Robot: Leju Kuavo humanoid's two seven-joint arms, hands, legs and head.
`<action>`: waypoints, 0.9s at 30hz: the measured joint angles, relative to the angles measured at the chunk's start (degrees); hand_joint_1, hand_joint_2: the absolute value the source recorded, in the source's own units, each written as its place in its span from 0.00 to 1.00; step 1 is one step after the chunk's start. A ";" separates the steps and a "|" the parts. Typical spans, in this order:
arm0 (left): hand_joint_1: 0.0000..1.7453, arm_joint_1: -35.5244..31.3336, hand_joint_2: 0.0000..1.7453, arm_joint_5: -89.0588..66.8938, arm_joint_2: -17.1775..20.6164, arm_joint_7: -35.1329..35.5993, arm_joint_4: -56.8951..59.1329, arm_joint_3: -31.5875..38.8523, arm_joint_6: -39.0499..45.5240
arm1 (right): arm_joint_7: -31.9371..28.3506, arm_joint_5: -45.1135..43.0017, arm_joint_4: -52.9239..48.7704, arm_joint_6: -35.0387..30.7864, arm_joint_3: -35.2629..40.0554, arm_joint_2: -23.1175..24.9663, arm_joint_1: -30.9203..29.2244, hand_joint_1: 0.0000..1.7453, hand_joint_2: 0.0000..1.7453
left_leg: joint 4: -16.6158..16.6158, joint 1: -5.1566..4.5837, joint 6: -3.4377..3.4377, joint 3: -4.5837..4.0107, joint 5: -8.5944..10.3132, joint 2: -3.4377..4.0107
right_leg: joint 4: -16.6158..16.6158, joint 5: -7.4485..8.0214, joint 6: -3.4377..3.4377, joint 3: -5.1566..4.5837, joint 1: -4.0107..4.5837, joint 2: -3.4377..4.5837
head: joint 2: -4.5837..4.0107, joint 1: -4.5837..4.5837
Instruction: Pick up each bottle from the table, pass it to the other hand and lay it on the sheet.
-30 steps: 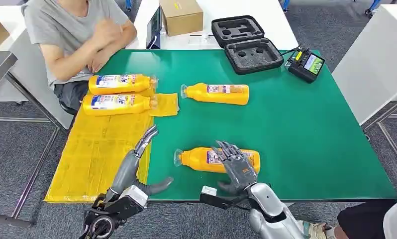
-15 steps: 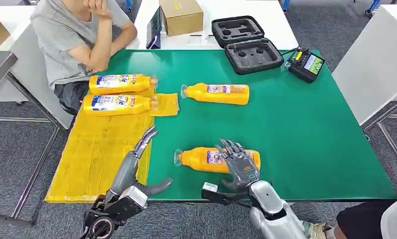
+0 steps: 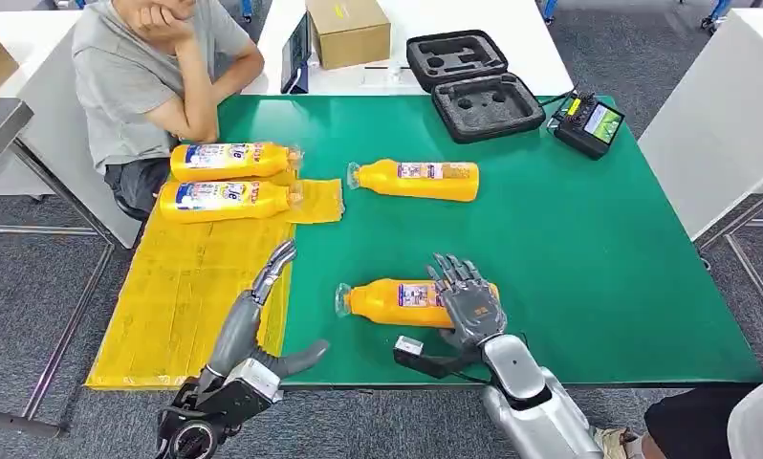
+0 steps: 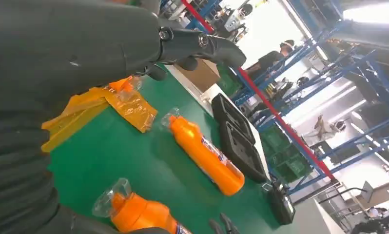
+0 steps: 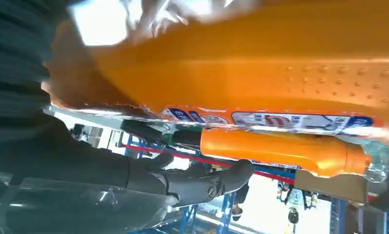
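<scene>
Right robot hand spread over the near bottle, touching but not visibly clasping it. Bottle flat on the green bench, beside the yellow sheet. Left robot hand spread, holding nothing, near the sheet's edge. Step judged: pick-up. Next: close, lift, pass across.

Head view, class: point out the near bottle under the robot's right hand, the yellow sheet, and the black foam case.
near bottle (image 3: 387, 301), head view, orange body left of label.
yellow sheet (image 3: 182, 296), head view, bare middle.
black foam case (image 3: 473, 72), head view, hinge area.
</scene>
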 measured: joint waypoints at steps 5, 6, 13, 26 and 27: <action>0.00 1.38 1.00 -0.46 0.00 0.00 -0.87 0.55 0.20 | 1.18 -0.42 0.31 0.74 -0.04 0.37 -0.06 0.00 1.00 | 0.00 0.00 0.00 0.01 0.00 0.00 | 0.00 0.00 0.00 0.00 0.00 0.00 | 0.00 0.00; 0.00 1.55 1.00 -0.48 0.00 0.00 -0.94 0.59 0.22 | 1.36 -0.50 0.31 1.09 -0.04 0.48 -0.08 0.00 1.00 | 0.00 0.00 0.00 0.01 0.00 0.00 | 0.00 0.00 0.00 0.00 0.00 0.00 | 0.00 0.00; 0.00 2.05 1.00 -0.96 0.00 0.00 -1.35 0.72 0.26 | 1.90 -1.18 0.44 3.34 -0.15 0.83 -0.38 1.00 1.00 | 0.00 0.00 0.00 0.05 0.00 0.00 | 0.00 0.00 0.00 0.02 0.00 0.02 | 0.00 0.00; 0.00 2.61 1.00 -2.19 0.00 0.15 -1.75 0.76 0.55 | 0.31 -4.83 4.24 6.45 -0.20 1.42 -2.46 0.95 1.00 | 0.00 0.00 0.00 0.09 0.00 0.01 | -0.01 0.00 0.00 0.07 0.00 0.01 | 0.00 0.00; 0.00 2.62 1.00 -2.23 0.00 0.22 -1.81 0.76 0.55 | 0.26 -4.81 4.33 6.51 -0.20 1.42 -2.57 0.93 1.00 | 0.00 0.00 0.00 0.09 0.00 0.01 | -0.01 0.00 0.00 0.07 0.00 0.01 | 0.00 0.00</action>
